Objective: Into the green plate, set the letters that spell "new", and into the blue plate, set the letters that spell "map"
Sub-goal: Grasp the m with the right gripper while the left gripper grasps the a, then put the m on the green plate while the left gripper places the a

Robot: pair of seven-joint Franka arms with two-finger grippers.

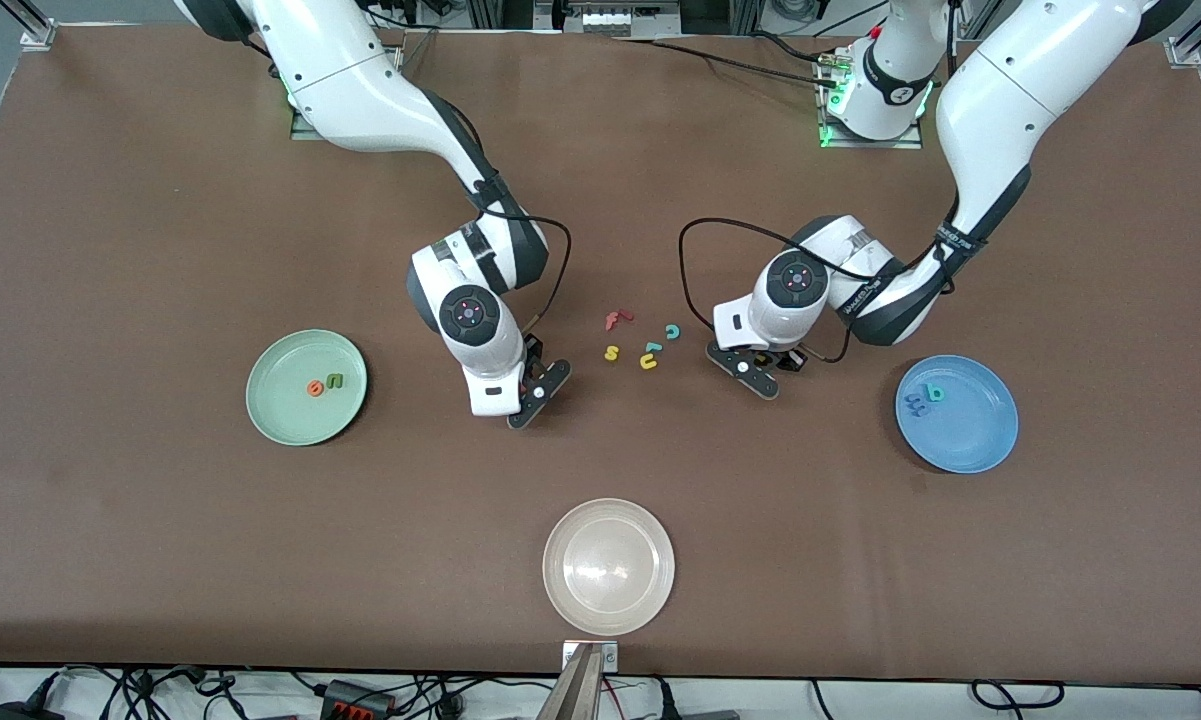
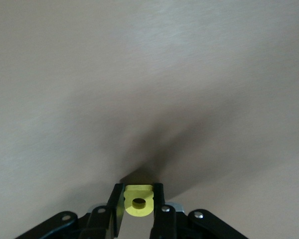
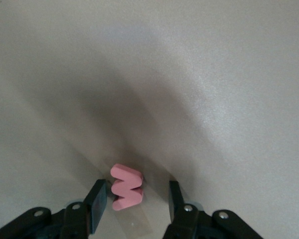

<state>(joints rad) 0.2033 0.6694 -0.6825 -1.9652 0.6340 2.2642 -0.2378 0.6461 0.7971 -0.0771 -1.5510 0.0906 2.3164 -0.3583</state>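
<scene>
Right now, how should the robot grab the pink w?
Pinch the pink "w" across its side edges, coming straight down from above. It lies between the right claw fingers, which straddle it without touching yet. The zigzag edges would probably slip, so squeezing the flat sides looks safest.

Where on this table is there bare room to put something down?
Bare brown table lies between the green plate and the cream plate, and between that and the blue plate. It is crowded mid-table, where loose letters sit between the left gripper and right gripper.
</scene>
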